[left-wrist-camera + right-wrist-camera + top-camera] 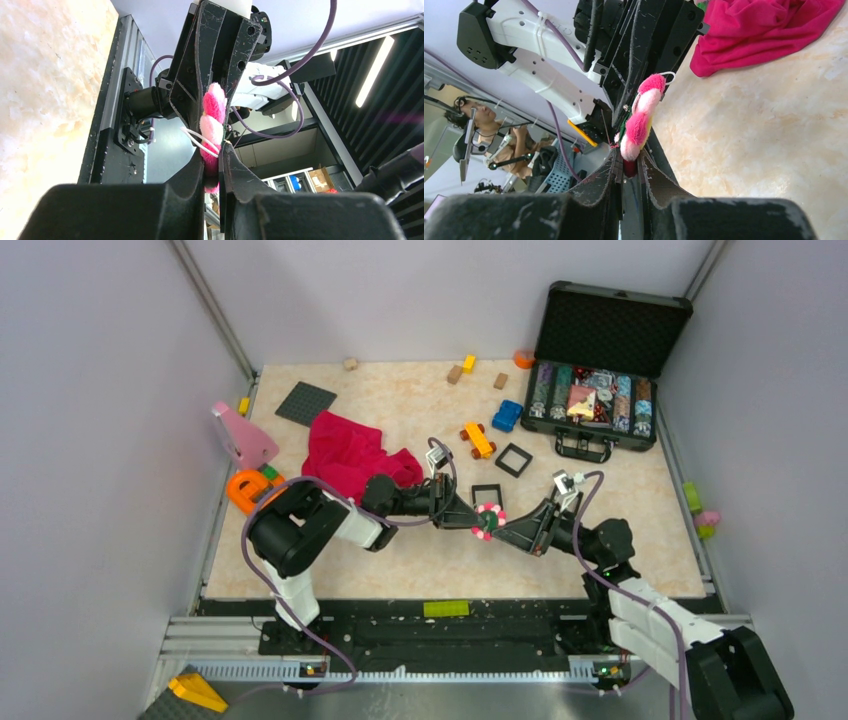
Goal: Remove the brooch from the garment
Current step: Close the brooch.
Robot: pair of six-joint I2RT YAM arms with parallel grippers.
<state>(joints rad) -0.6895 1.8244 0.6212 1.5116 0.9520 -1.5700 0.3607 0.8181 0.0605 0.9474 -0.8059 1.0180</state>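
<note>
Marbled tabletop (400,565) lies beneath the brooch (488,520), held aloft mid-table, clear of the red garment (350,452) lying to its left. Left gripper (470,517) and right gripper (503,530) both pinch it, jaws nearly closed. Removal looks done; setting it down likely remains.

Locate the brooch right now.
Top view, centre: the brooch is pinched between the left gripper and right gripper, right of the red garment, just in front of a black square frame.
</note>
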